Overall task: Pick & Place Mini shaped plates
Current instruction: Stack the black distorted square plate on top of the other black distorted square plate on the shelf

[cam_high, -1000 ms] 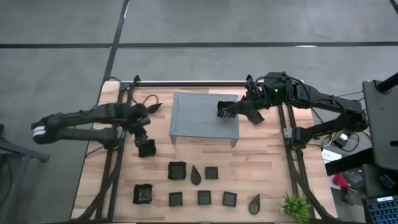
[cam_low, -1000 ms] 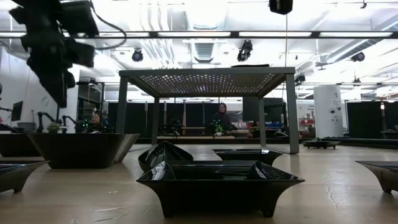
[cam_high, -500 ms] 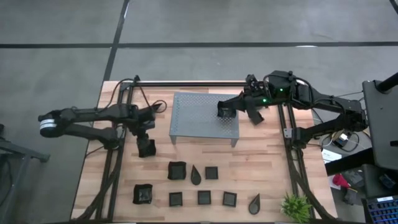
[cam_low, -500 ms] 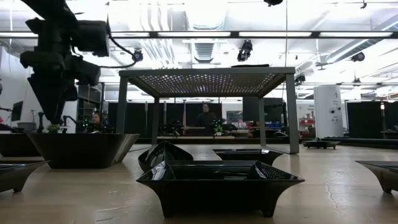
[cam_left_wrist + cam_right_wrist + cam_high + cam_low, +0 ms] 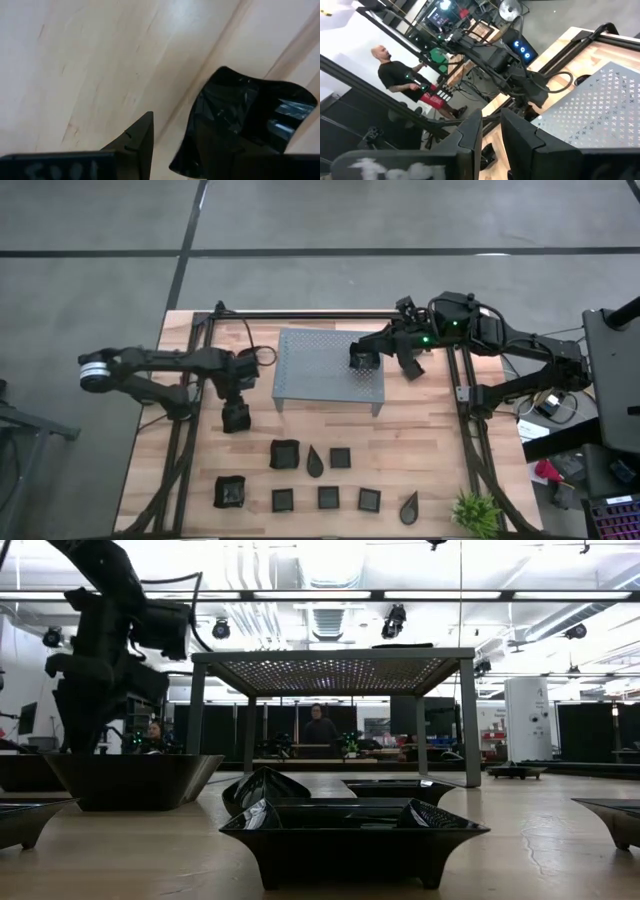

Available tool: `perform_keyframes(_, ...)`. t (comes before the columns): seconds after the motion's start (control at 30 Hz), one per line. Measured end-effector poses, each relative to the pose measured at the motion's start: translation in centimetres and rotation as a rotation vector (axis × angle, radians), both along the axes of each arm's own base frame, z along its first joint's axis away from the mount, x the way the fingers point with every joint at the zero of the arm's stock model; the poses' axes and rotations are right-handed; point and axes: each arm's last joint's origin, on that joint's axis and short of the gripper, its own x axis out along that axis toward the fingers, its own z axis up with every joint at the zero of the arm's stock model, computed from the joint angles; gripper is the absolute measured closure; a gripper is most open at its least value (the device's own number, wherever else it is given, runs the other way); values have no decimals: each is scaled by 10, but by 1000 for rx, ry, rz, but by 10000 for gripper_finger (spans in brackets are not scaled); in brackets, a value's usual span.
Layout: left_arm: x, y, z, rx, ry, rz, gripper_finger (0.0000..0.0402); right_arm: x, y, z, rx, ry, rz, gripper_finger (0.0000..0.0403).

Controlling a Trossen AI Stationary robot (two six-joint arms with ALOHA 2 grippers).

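The left arm reaches in from the table's (image 5: 420, 450) left edge, elbow bent, forearm running toward the middle. Its wrist points down, and the left claw (image 5: 235, 408) hangs over a spot just left of the rack (image 5: 300, 380), fingers (image 5: 137, 142) parted. In the low view it stands tall at the left, claw end down. The right arm comes from the table's right side, upper links folded, forearm stretched leftward over the rack's right end. The right claw (image 5: 368, 360) sits high above the rack top, its fingers (image 5: 470, 135) narrowly apart.
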Motion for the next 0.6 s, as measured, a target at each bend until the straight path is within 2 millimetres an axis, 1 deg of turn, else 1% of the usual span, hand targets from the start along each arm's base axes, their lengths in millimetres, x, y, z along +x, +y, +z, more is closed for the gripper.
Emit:
perform_keyframes(0.2, 3, 1, -7, -13, 36, 4, 271, 0, 0, 0, 1, 0, -1, 326)
perform_keyframes(0.27, 4, 1, -9, -17, 46, 4, 277, 0, 0, 0, 1, 0, 0, 323)
perform_keyframes(0.37, 5, 1, -11, -25, 54, 4, 305, 0, 0, 0, 1, 0, -1, 324)
perform_keyframes(0.53, 5, 0, -11, -72, 48, 0, 387, 0, 0, 0, 1, 0, -2, 334)
perform_keyframes(0.6, 4, -1, -9, -92, 47, 9, 395, 0, 0, 0, 2, 0, -2, 337)
